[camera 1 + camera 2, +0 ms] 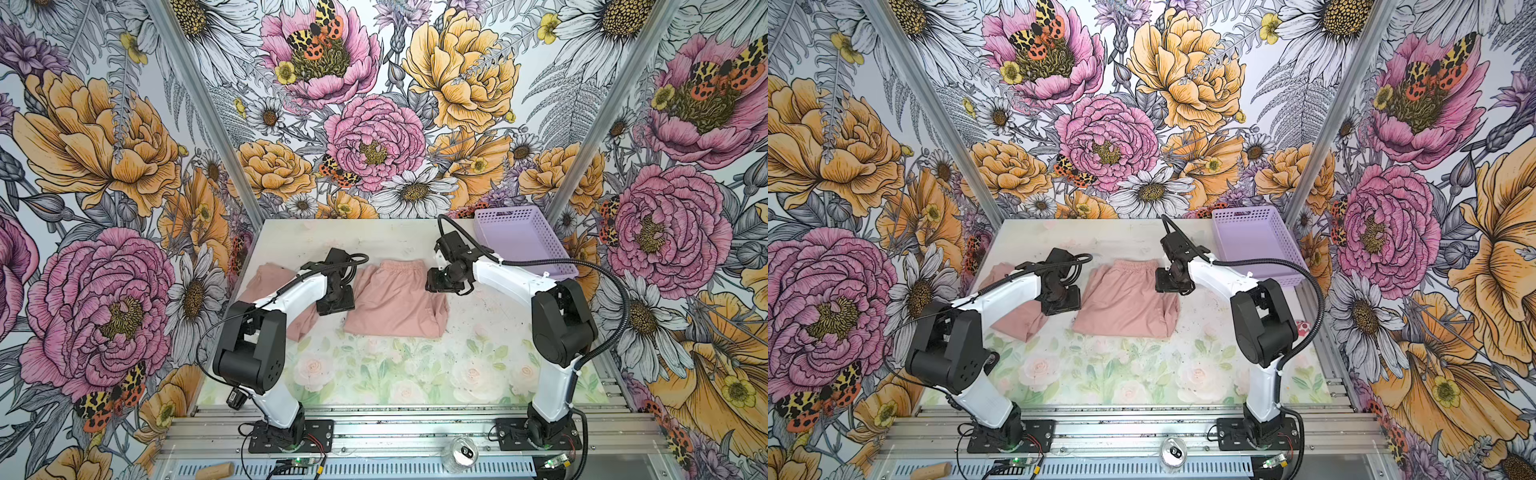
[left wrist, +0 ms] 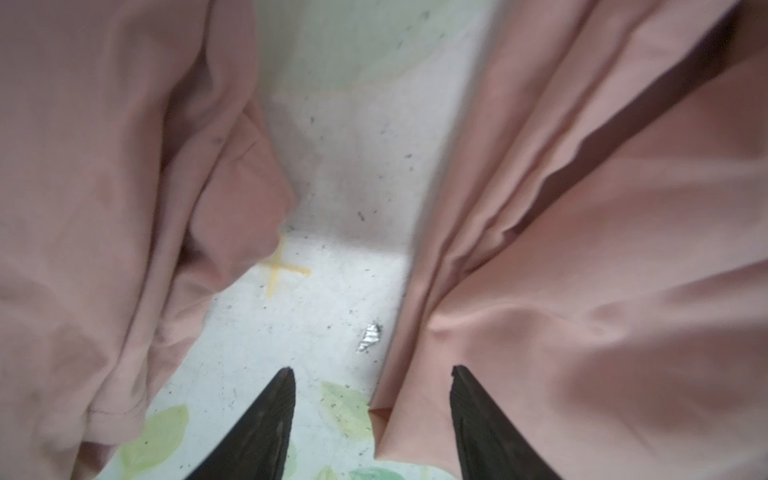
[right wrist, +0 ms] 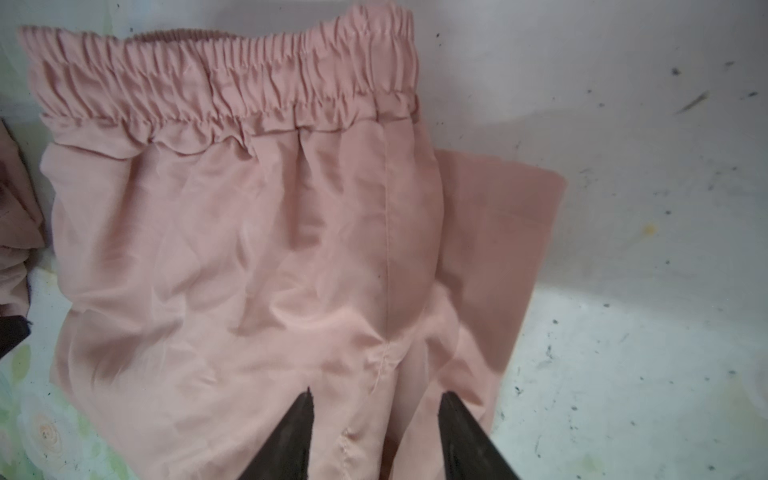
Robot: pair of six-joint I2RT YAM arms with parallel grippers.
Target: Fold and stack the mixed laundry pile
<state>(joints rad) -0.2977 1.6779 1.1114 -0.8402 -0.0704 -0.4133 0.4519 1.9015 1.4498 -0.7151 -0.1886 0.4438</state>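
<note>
Satiny pink shorts (image 3: 249, 249) lie creased, their elastic waistband (image 3: 220, 83) tightly gathered.

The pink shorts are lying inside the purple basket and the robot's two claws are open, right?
Not quite. The pink shorts lie flat on the table, not inside the purple basket, which sits apart at the back right corner, as both top views show. The left gripper and right gripper are indeed open.
</note>
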